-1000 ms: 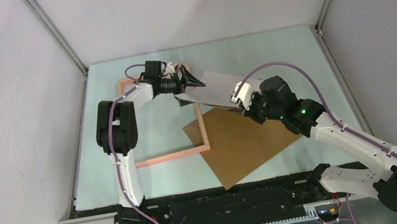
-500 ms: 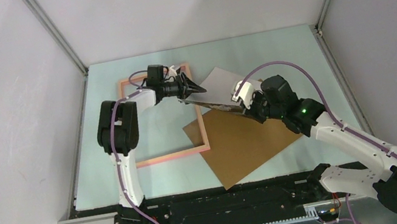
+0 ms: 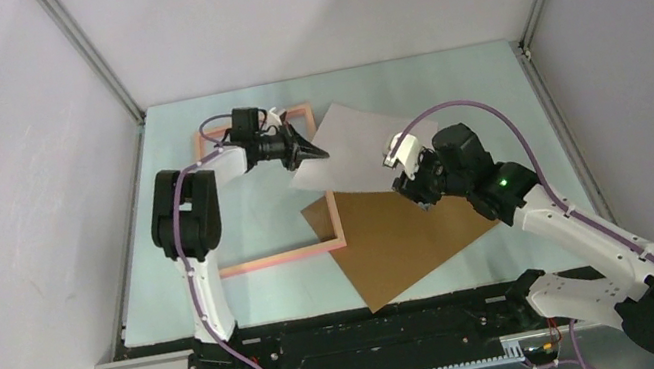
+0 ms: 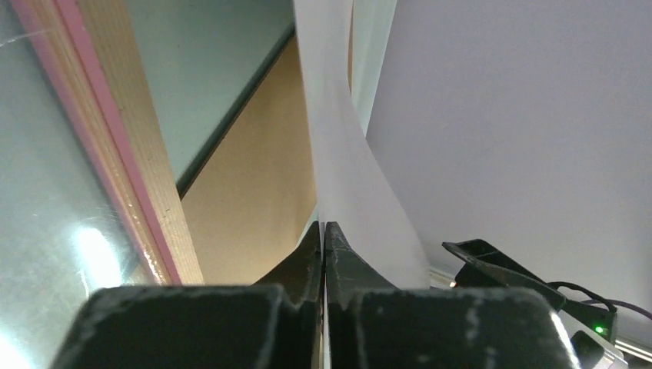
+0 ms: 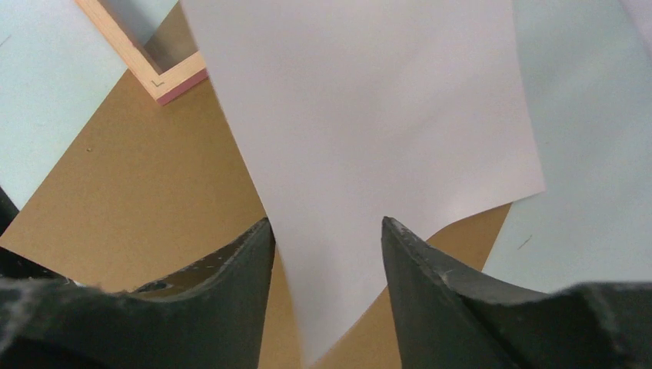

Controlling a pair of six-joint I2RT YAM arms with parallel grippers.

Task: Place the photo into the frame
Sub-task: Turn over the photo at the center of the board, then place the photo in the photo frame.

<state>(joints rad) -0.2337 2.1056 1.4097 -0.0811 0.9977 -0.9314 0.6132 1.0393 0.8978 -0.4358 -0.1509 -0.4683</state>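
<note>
The photo (image 3: 359, 146) shows only its plain white back and hangs above the table, over the right rail of the salmon-pink frame (image 3: 280, 257). My left gripper (image 3: 315, 155) is shut on the photo's left edge; in the left wrist view the sheet (image 4: 338, 177) rises edge-on from between the closed jaws (image 4: 324, 224). My right gripper (image 3: 401, 171) stands open at the photo's right corner. In the right wrist view that corner (image 5: 369, 115) hangs between the spread fingers (image 5: 327, 223), which do not grip it.
A plain brown backing board (image 3: 404, 242) lies on the table under the photo and the right gripper, overlapping the frame's lower right corner (image 5: 169, 81). White walls with metal posts enclose the pale green tabletop (image 3: 490, 95).
The left gripper closed on the photo's left edge. The right gripper opened and let go of the photo, which now hangs flatter from the left gripper alone.
</note>
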